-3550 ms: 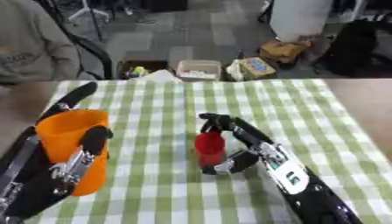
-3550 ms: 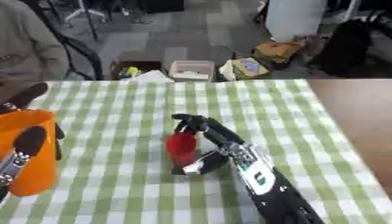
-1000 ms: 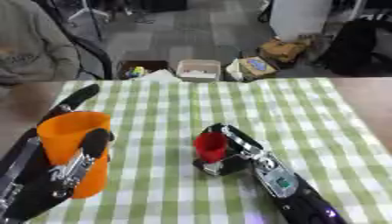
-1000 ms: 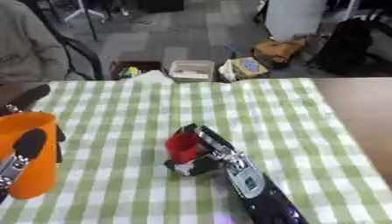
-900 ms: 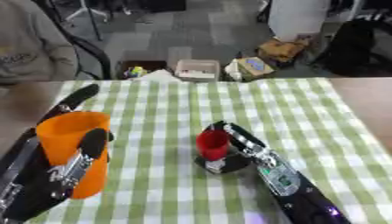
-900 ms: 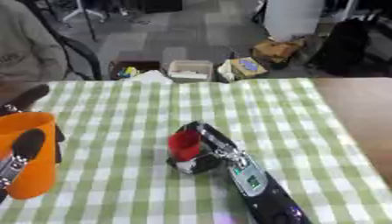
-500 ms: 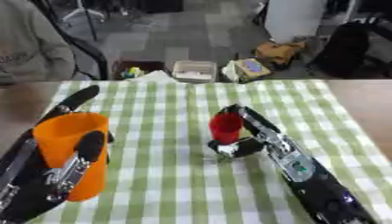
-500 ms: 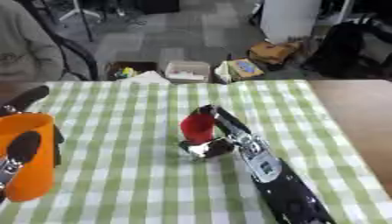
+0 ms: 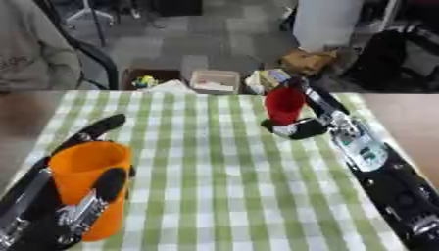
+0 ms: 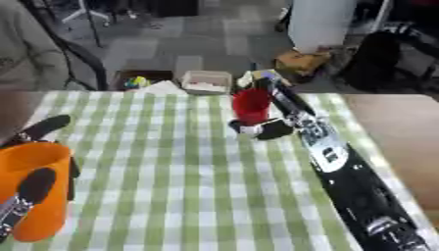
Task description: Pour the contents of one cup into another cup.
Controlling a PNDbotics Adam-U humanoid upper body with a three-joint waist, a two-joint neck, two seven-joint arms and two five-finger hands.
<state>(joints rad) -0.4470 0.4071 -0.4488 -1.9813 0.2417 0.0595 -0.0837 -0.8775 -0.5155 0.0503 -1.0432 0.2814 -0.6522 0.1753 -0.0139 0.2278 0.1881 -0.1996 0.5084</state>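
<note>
Bench (image 9: 214, 196) under a green-checked cloth fills most of both views. At the near left the orange cup (image 9: 85, 181) is held up above the cloth, upright, with the left robot hand (image 9: 94, 193) curled round its side and holding it. Far smaller, the red cup (image 9: 284, 105) is toward the far right of the cloth, gripped from behind by the right robot hand (image 9: 300, 128), fingers wrapped about its lower part; it is lifted well clear of the cloth. The two cups are well apart. The risk is tipping the red cup before it is over the orange one's mouth, spilling onto the cloth.
</note>
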